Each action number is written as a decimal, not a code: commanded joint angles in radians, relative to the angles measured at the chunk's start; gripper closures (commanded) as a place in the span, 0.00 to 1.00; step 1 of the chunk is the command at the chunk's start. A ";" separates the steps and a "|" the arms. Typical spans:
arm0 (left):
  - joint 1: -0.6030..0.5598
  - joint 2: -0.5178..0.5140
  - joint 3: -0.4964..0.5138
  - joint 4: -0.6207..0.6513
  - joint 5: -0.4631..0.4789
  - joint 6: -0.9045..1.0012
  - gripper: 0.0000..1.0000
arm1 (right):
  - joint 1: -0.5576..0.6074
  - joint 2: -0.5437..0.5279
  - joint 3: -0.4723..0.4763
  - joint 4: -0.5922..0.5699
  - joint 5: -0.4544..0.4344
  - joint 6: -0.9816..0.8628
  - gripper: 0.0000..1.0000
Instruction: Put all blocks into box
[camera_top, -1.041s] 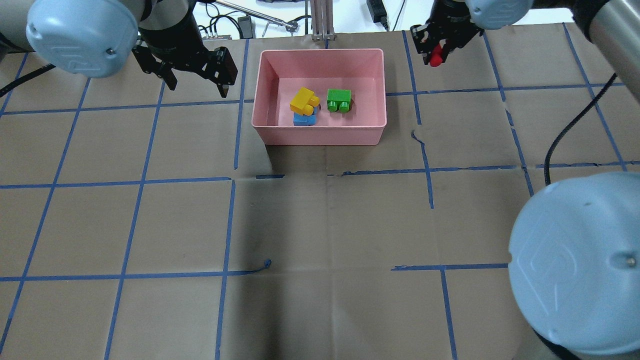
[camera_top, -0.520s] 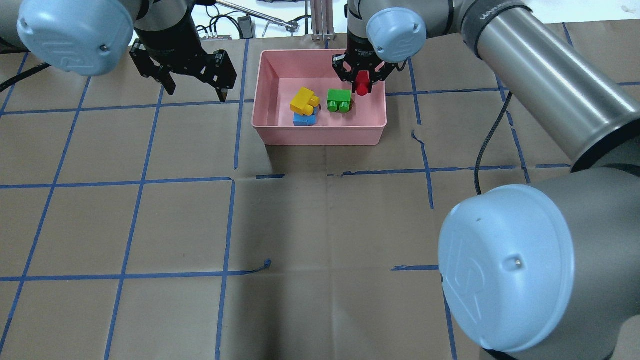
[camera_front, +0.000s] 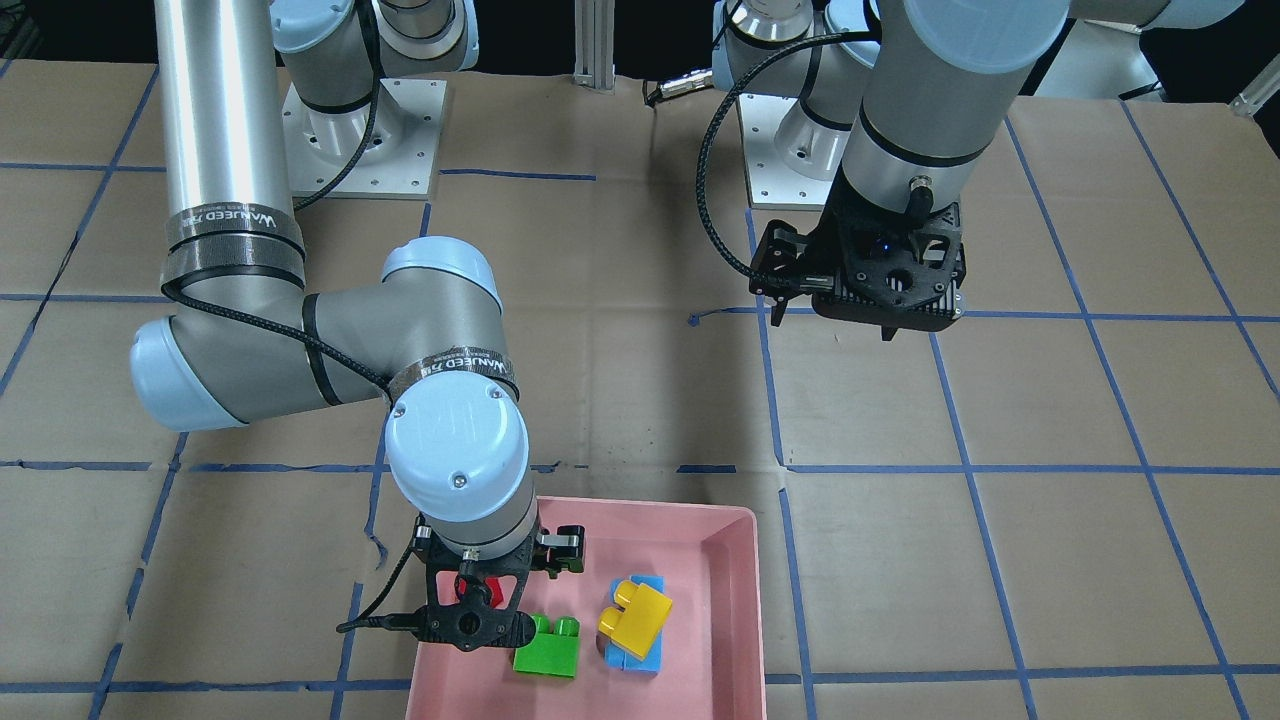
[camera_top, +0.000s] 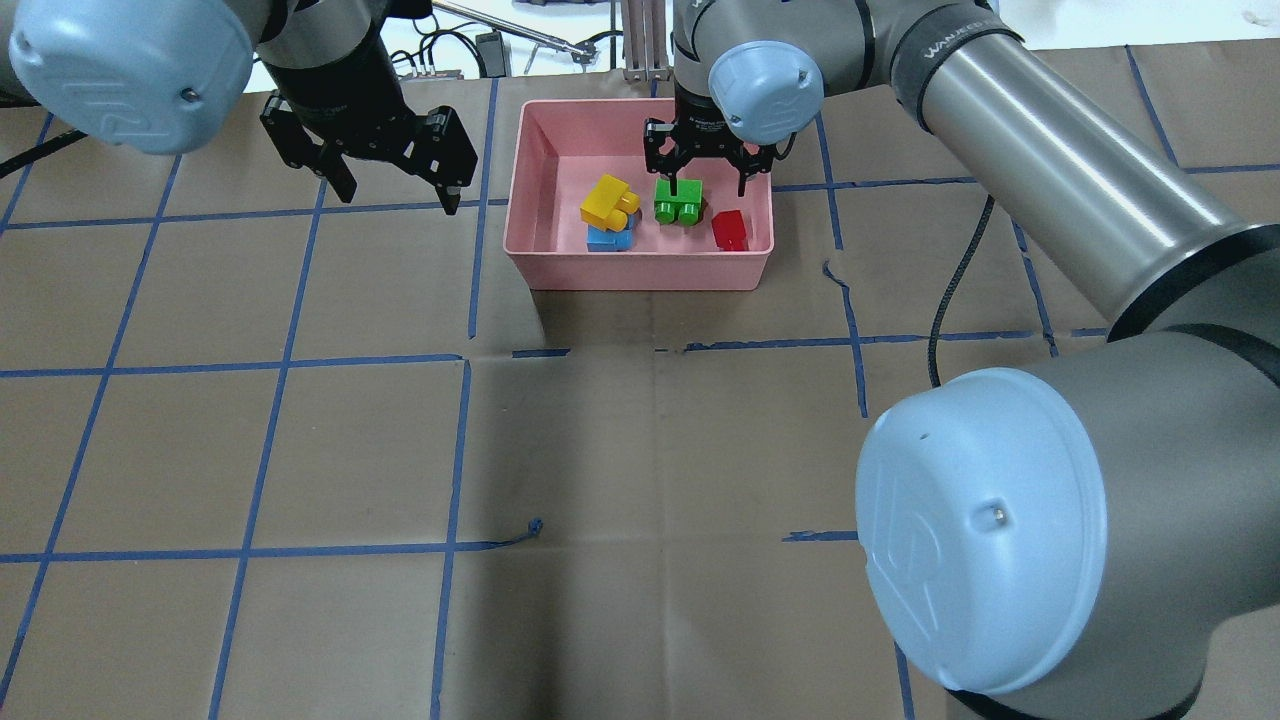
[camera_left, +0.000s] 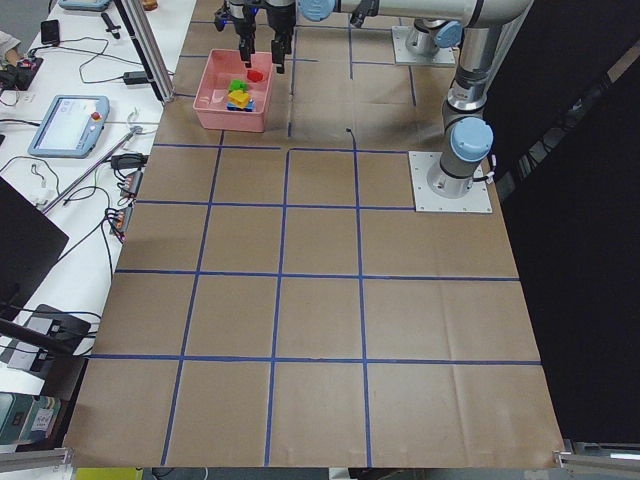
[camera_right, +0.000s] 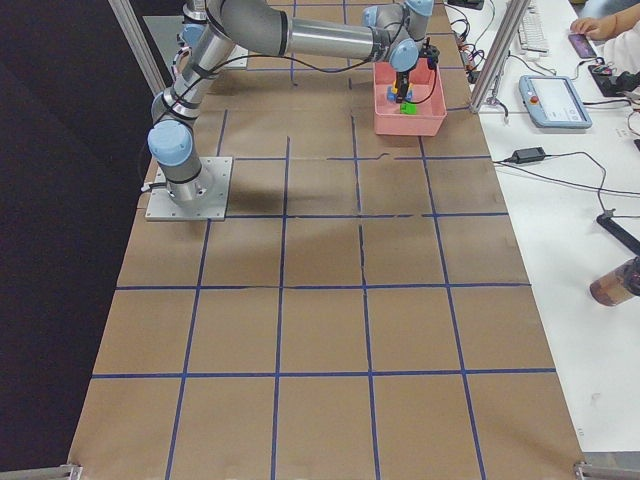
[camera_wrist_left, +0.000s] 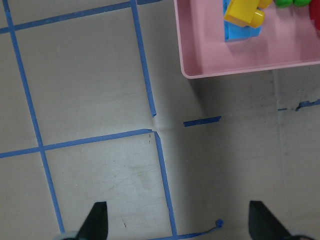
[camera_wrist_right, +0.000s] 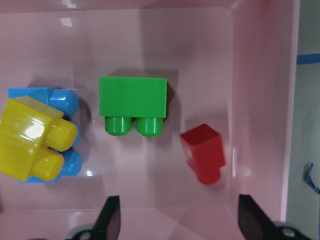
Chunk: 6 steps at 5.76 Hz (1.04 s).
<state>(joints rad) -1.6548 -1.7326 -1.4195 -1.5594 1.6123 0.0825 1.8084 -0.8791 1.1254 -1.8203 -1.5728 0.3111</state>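
The pink box (camera_top: 640, 270) stands at the far middle of the table. All the blocks lie inside it. The yellow block (camera_top: 606, 200) rests on the blue block (camera_top: 608, 239). The green block (camera_top: 677, 200) lies in the middle and the red block (camera_top: 730, 230) near the right wall. My right gripper (camera_top: 708, 186) hangs open and empty over the box, above the green block (camera_wrist_right: 132, 97) and red block (camera_wrist_right: 204, 152). My left gripper (camera_top: 398, 195) is open and empty above the table, left of the box.
An aluminium post (camera_top: 645, 40) and cables stand just behind the box at the table's far edge. Blue tape lines (camera_top: 460, 360) grid the brown paper table cover. A control pendant (camera_left: 70, 120) lies on the side bench.
My right gripper carried the red block from right of the box to over it, then opened. The red block now lies in the box. The left gripper barely moved.
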 joint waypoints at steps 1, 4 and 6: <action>0.000 0.001 0.001 -0.001 0.000 0.000 0.00 | -0.010 -0.023 -0.003 0.019 -0.004 -0.001 0.00; 0.001 0.002 0.001 -0.004 -0.003 0.000 0.00 | -0.144 -0.278 0.106 0.256 -0.010 -0.183 0.01; 0.003 0.020 -0.001 -0.033 -0.008 -0.018 0.00 | -0.245 -0.575 0.360 0.262 -0.015 -0.269 0.00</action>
<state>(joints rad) -1.6537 -1.7236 -1.4184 -1.5774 1.6050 0.0699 1.6063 -1.3168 1.3723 -1.5646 -1.5871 0.0772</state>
